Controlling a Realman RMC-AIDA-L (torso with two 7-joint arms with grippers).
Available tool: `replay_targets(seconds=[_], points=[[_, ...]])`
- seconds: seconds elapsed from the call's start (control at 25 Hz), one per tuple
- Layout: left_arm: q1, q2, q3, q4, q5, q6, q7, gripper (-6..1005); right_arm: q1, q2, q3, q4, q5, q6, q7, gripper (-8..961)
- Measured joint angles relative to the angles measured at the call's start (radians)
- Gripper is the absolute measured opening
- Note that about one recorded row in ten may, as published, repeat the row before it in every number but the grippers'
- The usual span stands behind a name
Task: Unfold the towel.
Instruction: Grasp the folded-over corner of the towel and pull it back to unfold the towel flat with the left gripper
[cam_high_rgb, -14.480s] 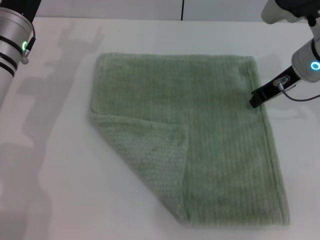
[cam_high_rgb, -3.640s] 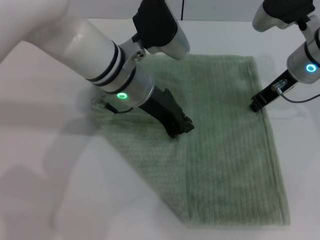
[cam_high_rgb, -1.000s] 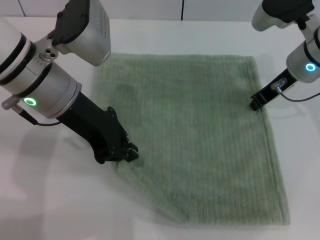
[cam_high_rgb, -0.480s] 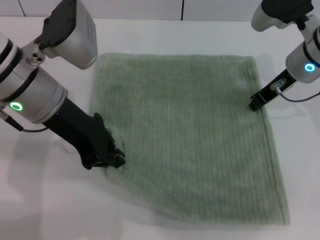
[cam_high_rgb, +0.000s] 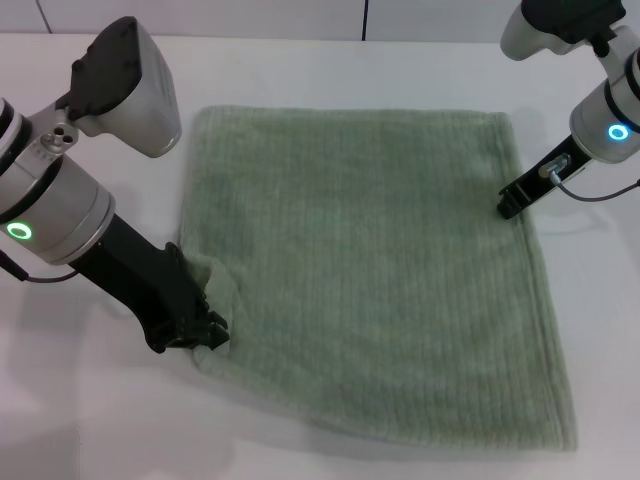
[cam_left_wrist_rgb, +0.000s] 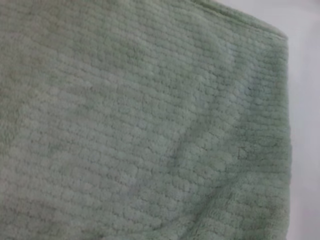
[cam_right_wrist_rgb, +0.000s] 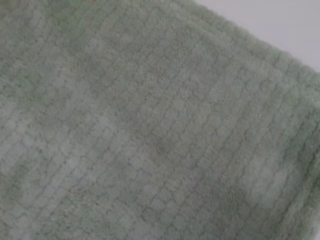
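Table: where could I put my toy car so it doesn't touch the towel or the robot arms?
The far strip of table behind the towel is bare. So is the near-left corner, below the left gripper. It is crowded at the towel's left edge, and where the right gripper rests on its right edge.

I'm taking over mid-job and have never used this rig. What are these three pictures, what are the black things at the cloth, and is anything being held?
The wide picture comes from the robot's head camera, looking down at a white table. The other two come from cameras on its wrists, and both are filled with cloth. The cloth is the towel, pale green, lying nearly flat. The black things are the grippers at the ends of the two arms. The left gripper is at the towel's near left corner, which is bunched up against its tip, so it seems to hold that corner. The right gripper rests on the far right edge; whether it grips or only presses is unclear.
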Motion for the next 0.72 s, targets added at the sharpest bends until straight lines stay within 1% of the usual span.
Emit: replay_targets(seconds=[0.44,0.72], points=[[0.028,-0.002,0.002,0.019,-0.004,0.006,-0.012,69,0.006,0.000,-0.001,-0.001,-0.001,0.006,0.000,2],[0.031,-0.005,0.002,0.026,-0.008,-0.004,-0.020,70,0.006,0.001,-0.001,0.001,-0.002,0.010,-0.003,2]])
